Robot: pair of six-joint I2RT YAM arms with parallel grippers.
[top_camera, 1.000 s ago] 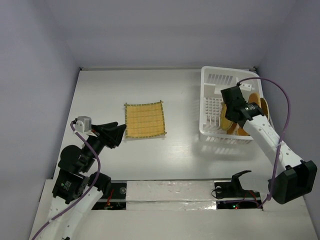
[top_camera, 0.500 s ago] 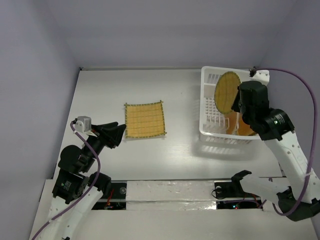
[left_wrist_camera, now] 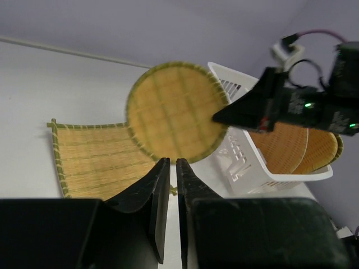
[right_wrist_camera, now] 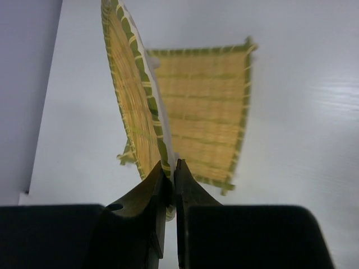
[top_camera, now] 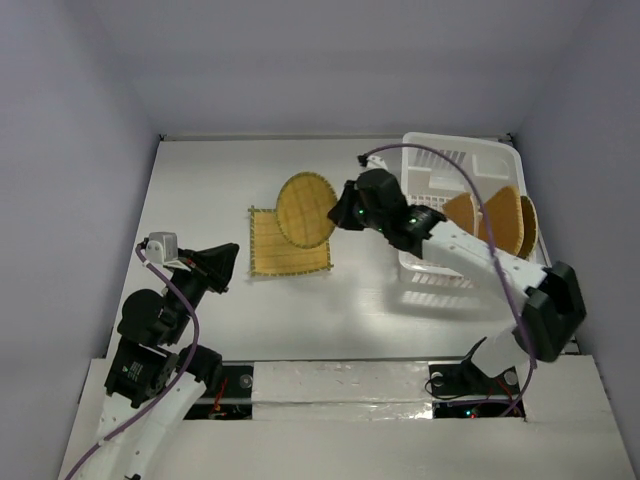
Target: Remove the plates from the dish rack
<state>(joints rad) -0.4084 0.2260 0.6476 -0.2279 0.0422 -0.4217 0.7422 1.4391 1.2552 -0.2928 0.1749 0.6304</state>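
Observation:
My right gripper [top_camera: 343,214] is shut on the rim of a round woven plate [top_camera: 305,209] and holds it on edge above a square woven plate [top_camera: 272,252] that lies flat on the table. In the right wrist view the round plate [right_wrist_camera: 132,106] stands between my jaws [right_wrist_camera: 172,168], over the square plate [right_wrist_camera: 207,117]. The white dish rack [top_camera: 432,268] at the right holds more orange plates [top_camera: 502,218]. My left gripper [top_camera: 232,262] is shut and empty, left of the square plate; its view shows the round plate [left_wrist_camera: 174,112] and the rack [left_wrist_camera: 247,162].
The right arm stretches from the rack across the table's middle. A purple cable [top_camera: 470,190] loops over the rack. Grey walls enclose the white table [top_camera: 200,190] on three sides.
My right gripper has lifted the round plate out of the rack and carried it left, over the square plate. The left arm has barely moved.

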